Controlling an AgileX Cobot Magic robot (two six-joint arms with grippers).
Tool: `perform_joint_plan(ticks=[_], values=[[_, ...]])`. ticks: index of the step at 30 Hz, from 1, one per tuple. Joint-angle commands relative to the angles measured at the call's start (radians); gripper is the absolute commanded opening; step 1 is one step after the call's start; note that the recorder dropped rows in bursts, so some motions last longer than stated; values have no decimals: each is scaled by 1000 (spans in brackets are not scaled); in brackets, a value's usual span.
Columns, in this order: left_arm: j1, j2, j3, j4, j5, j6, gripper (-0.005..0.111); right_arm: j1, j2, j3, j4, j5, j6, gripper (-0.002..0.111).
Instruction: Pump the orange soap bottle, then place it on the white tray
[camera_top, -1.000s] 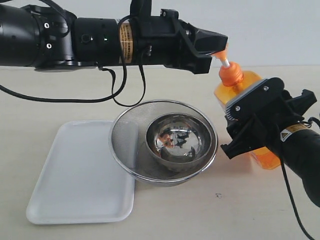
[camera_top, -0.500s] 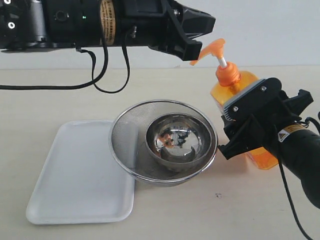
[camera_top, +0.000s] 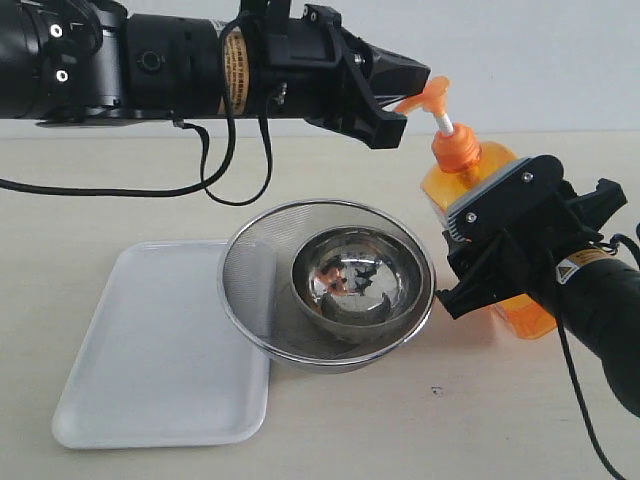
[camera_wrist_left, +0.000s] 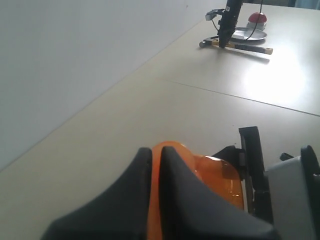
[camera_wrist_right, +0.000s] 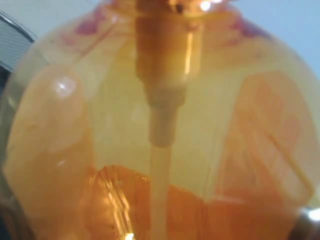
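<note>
The orange soap bottle (camera_top: 444, 187) stands tilted at the right of the table, its translucent body filling the right wrist view (camera_wrist_right: 160, 125). My right gripper (camera_top: 462, 255) is shut on the bottle's body from the front right. The orange pump head (camera_top: 431, 97) is up on its white stem. My left gripper (camera_top: 412, 82) reaches in from the upper left, shut, with its tips on the pump spout; orange shows in the slit between its fingers (camera_wrist_left: 131, 185). The white tray (camera_top: 140, 350) lies flat at the front left with nothing on it.
A round steel mesh bowl (camera_top: 250, 262) with a smaller shiny steel bowl (camera_top: 352, 280) inside sits between tray and bottle, overlapping the tray's right edge. Black cables hang from the left arm above the table. A hammer (camera_wrist_left: 240, 46) lies far off.
A second ago the left gripper was on the pump head. It then lifted away and the head stayed up. Now it has come back down onto the spout.
</note>
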Motion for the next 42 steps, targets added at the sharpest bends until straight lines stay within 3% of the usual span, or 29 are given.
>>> perform_joint_plan(ticks=[1,20,42], values=[[-1,11,-20,-28,-21,15,5,1,-8,0,-5,6,8,0],[-5,51,-28,-65,-70,3,5,1,-8,0,-14,-1,8,0],[-5,72,-28,29,-67,-76,5,1,-8,0,-23,-5,19,0]])
